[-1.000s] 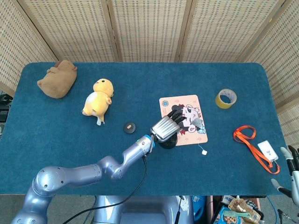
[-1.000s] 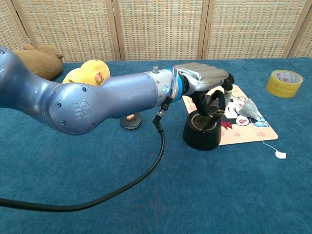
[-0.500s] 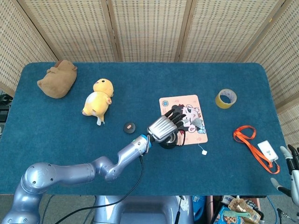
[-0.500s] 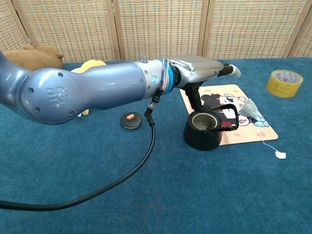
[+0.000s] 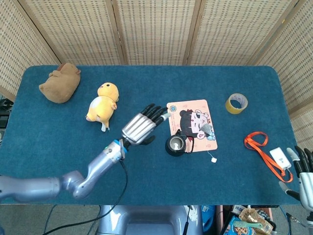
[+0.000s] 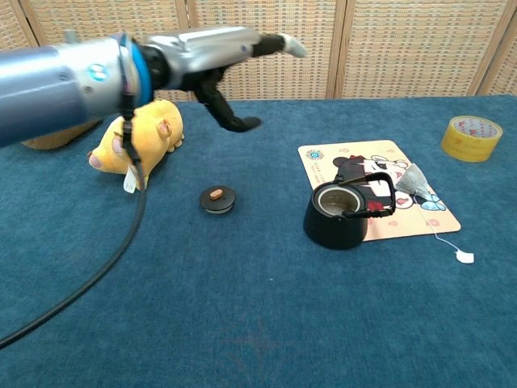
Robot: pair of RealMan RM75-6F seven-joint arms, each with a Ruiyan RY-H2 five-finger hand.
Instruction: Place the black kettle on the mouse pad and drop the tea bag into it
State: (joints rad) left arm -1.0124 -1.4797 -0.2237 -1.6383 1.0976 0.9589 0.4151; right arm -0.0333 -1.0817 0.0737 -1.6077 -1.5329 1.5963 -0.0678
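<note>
The black kettle (image 5: 176, 144) (image 6: 339, 217) stands lidless at the near left corner of the cartoon mouse pad (image 5: 192, 125) (image 6: 380, 184), partly on it and partly on the cloth. The grey tea bag (image 5: 207, 129) (image 6: 414, 178) lies on the pad's right side, its string running to a white tag (image 5: 213, 159) (image 6: 464, 256) on the cloth. My left hand (image 5: 142, 127) (image 6: 218, 56) hovers left of the kettle, fingers spread, holding nothing. My right hand (image 5: 303, 171) shows at the lower right edge of the head view, fingers apart and empty.
The kettle's small black lid (image 6: 218, 199) lies on the cloth left of the kettle. A yellow plush (image 5: 103, 105) and a brown plush (image 5: 60, 82) sit at the left. Yellow tape roll (image 5: 236, 103), an orange lanyard (image 5: 261, 147) and its white card (image 5: 280, 156) lie at the right.
My left hand let go of the kettle's handle, rose and drew back to the left. The kettle stays at the pad's corner, now uncovered.
</note>
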